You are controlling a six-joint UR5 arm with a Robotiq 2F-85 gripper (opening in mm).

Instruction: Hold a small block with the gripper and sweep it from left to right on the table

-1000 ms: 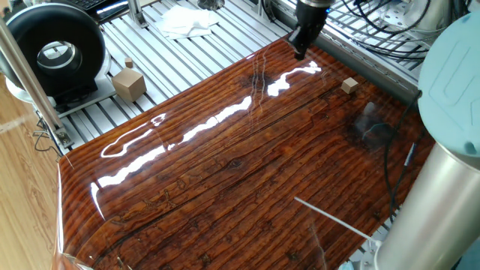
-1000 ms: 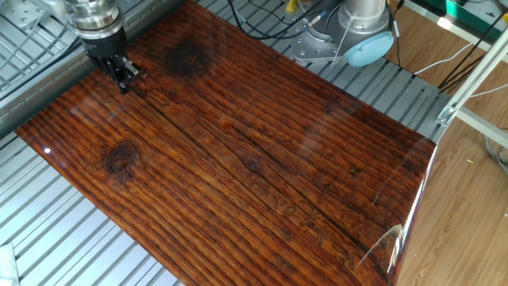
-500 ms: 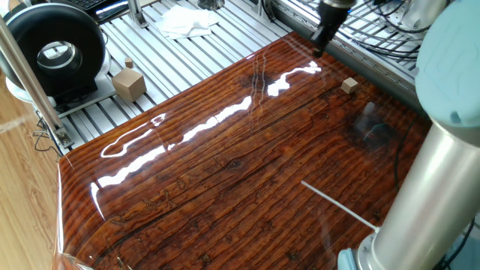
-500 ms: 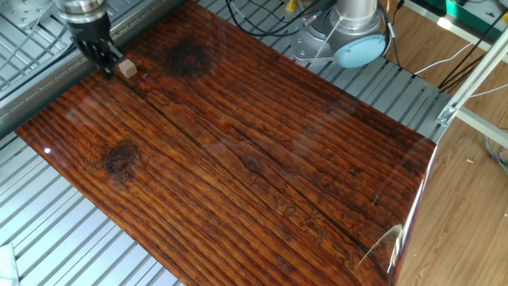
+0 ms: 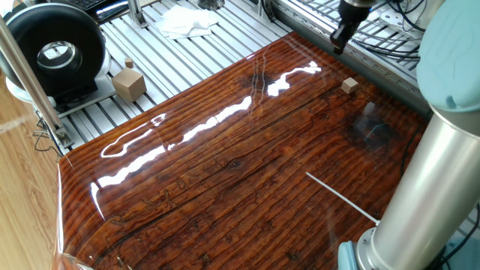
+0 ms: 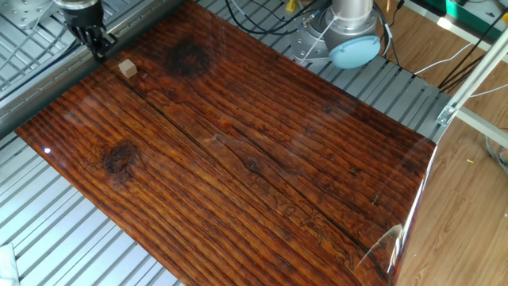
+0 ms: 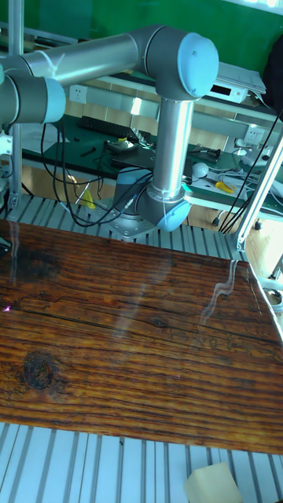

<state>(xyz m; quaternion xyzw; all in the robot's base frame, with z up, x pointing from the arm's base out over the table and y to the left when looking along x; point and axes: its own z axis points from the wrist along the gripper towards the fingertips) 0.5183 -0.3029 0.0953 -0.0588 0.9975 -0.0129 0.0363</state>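
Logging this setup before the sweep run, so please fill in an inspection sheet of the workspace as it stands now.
Surface: the table, glossy striped wood, glare streaks, dark knots.
Job's things: the small block lies free near the table's edge.
Clutter: larger cube, black round device and white cloth on the aluminium frame.
Grippers: the gripper stands at the table's edge, apart from the block, holding nothing; jaw gap unclear.
Cables: black bundle behind the arm base.
Surroundings: desk with keyboard, wooden floor.
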